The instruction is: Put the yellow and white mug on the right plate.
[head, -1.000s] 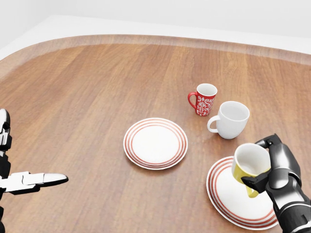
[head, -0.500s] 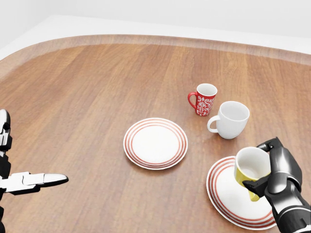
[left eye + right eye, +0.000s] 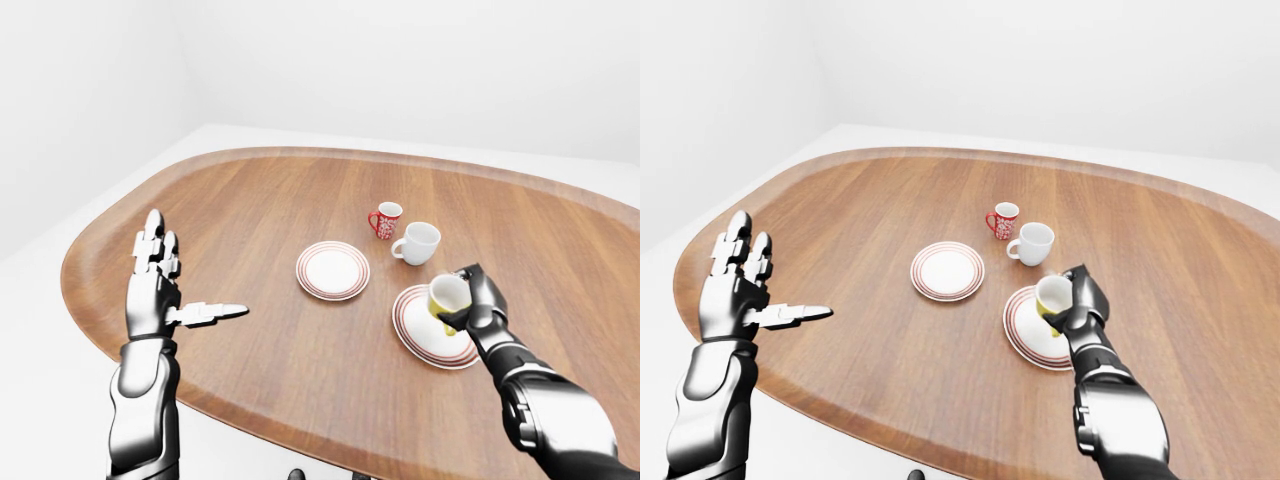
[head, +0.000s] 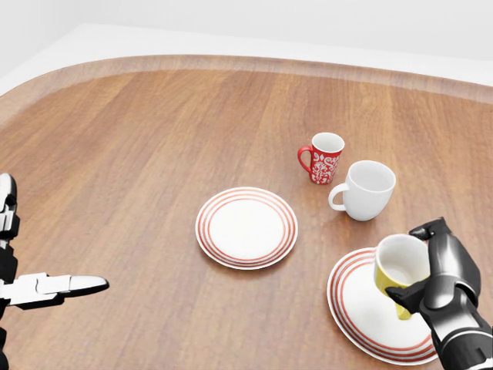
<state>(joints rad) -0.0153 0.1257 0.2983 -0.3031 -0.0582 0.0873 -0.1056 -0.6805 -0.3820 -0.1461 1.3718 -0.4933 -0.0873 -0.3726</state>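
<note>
Three mugs, two red-ringed plates on the wooden table (image 4: pixel 139 154). Right hand (image 4: pixel 441 271) grips the yellow and white mug (image 4: pixel 398 270), tilted, over the right plate (image 4: pixel 362 312). Red patterned mug (image 4: pixel 323 158) and white mug (image 4: pixel 364 190) stand near the left plate (image 4: pixel 246 227). Left hand (image 3: pixel 155 290) spread, holding nothing.

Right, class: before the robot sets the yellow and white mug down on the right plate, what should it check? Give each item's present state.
1. Right hand fingers closed round the yellow and white mug: ok.
2. Mug over the red-ringed white right plate: ok.
3. Mug upright: not ok, tilted.
4. Mug bottom touching the plate: cannot tell.
5. Plain white mug and red patterned mug apart from the plate: ok.
6. Left hand open, away from the plates: ok.
</note>
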